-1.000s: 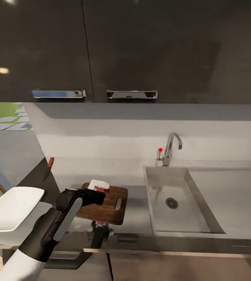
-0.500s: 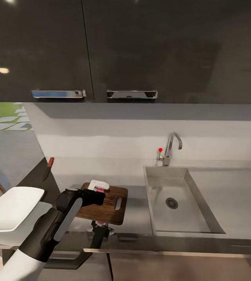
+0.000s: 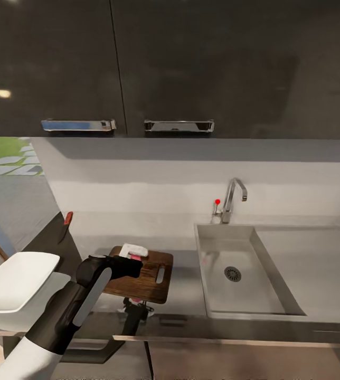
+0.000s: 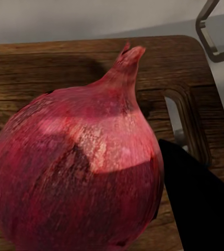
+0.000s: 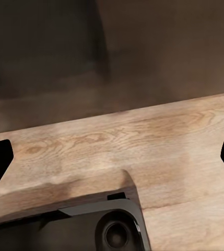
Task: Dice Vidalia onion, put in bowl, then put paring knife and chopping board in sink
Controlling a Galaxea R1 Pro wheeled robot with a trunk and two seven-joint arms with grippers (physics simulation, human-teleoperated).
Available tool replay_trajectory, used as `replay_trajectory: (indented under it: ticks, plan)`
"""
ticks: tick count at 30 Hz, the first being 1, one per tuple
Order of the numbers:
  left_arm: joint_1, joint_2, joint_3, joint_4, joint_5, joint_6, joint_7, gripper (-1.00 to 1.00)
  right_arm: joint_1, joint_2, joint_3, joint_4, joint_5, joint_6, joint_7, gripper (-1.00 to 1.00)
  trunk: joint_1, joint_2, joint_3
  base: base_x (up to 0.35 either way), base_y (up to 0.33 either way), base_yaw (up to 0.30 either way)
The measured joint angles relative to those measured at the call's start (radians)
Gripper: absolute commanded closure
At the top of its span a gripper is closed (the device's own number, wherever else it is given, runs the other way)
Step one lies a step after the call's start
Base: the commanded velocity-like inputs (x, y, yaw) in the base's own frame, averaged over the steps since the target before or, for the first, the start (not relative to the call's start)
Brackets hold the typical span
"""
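The left arm reaches from 7 o'clock across the counter (image 3: 186, 295), its gripper (image 4: 80, 209) pinching the onion (image 4: 78, 172) (deep red skin) over the chopping board (image 3: 149, 277). The sink (image 3: 244, 295) lies at 4 o'clock. The right gripper (image 5: 112, 157) hangs spread above wooden floor (image 5: 143, 141).

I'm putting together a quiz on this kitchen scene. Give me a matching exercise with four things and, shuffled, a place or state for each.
Things:
1. onion
2. chopping board
3. paring knife
4. sink

Places or states:
A. on the countertop, left of the sink
B. basin bare, only a round drain
C. between the left claw's fingers, over the board
D. at the counter's far left end

Pairs: 1-C, 2-A, 3-D, 4-B
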Motion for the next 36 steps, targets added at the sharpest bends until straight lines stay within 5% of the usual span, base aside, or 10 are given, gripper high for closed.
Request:
replay_trajectory:
  ticks: [36]
  plan:
    - [0.000, 0.000, -0.001, 0.013, 0.001, 0.000, 0.000, 1.00, 0.000, 0.000, 0.000, 0.000, 0.000, 0.000, 0.000, -1.00, 0.000, 0.000, -0.033, 0.012, 0.030, 0.000]
